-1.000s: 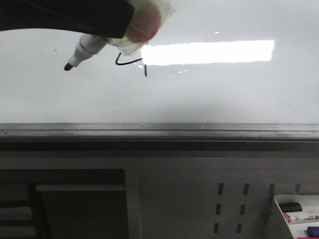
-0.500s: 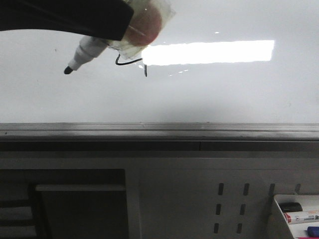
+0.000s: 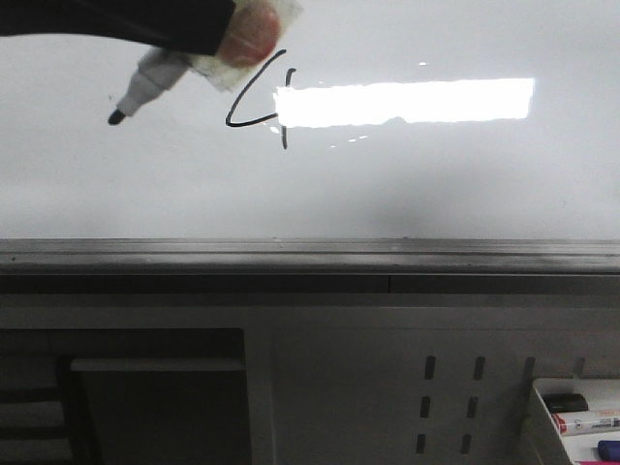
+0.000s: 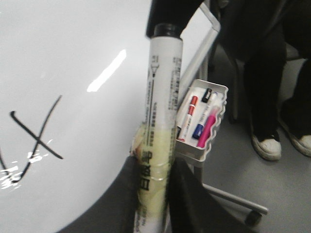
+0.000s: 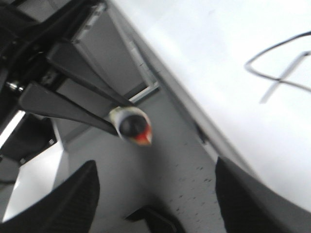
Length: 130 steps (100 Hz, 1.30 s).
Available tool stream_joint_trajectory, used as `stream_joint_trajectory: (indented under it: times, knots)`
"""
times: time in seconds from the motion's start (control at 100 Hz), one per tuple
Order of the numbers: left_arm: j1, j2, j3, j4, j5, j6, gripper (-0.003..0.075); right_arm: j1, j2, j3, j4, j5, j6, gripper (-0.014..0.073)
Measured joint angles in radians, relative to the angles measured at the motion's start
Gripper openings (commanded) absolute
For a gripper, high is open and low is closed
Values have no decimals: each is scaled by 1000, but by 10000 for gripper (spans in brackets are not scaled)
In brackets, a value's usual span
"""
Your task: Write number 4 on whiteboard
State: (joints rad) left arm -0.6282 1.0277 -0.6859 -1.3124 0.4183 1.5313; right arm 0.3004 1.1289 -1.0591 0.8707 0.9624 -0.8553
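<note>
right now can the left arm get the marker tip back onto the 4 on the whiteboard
Probably yes. The left pincer grips the marker, whose tip hangs just left of the number 4, and nothing lies between them on the whiteboard.

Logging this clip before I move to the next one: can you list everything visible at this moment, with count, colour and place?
whiteboard: one, glossy white with a bright rectangular glare, fills the upper front view.
number 4: one, thin black strokes, upper left of centre on the board, partly washed out by the glare.
edge rail: one, grey metal, along the board's lower edge.
perforated panel: one, grey, slotted, below the rail.
tray: one, white, at the stand beside the board, holding several markers: red, blue, pink, black-capped.
person's legs: dark trousers, white shoes, beside the stand.
marker: one, white barrel, black tip, off the board's strokes, left of the 4.
left end effector: black, shut on the taped marker.
right end effector: black fingers apart, holding nothing.
</note>
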Motion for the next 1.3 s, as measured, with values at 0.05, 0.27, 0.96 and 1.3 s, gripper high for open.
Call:
stream_joint_trajectory:
  times: [0.05,0.27,0.96,1.3]
  knots:
    - [0,-15,0,-18,-45,-22,-20,-48,-30,0,0,13,5,469]
    - [0,-49,21,-348,-432,-45,-20,-174,-190,41,0,16,5,469]
    - [0,263,-128,-450,-662,-100,-20,-183,-328,185,10,-58,3,469]
    - [11,292,-160,-422,-669,-102,-20,-183,-328,185,10,-59,4,469]
